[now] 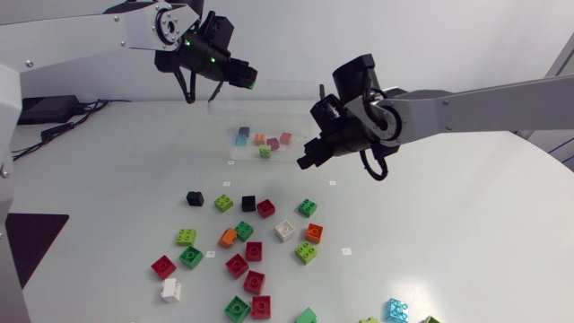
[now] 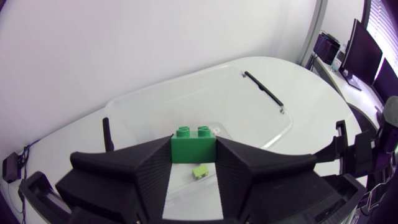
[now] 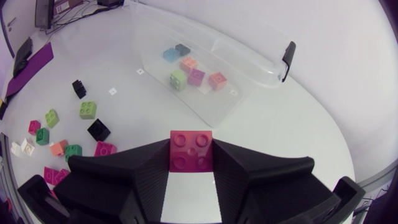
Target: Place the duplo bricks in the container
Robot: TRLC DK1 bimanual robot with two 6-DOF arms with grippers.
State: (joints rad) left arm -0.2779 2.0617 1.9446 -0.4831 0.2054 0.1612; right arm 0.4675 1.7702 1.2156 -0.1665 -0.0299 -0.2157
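Observation:
A clear plastic container (image 1: 235, 144) stands at the back middle of the table with several small bricks inside. My left gripper (image 1: 242, 79) hangs above its far left side, shut on a green duplo brick (image 2: 193, 140) that sits between its fingers; the container (image 2: 261, 112) lies open below it. My right gripper (image 1: 305, 160) is just right of the container's near end, shut on a crimson brick (image 3: 191, 151). In the right wrist view the container (image 3: 252, 93) lies ahead of the fingers, with blue, pink, green, purple and red bricks in it.
Many loose bricks (image 1: 254, 250) in red, green, orange, white and black lie scattered over the front middle of the table. A light blue brick (image 1: 397, 309) lies at the front right edge. A black mat (image 1: 31, 238) lies at the left.

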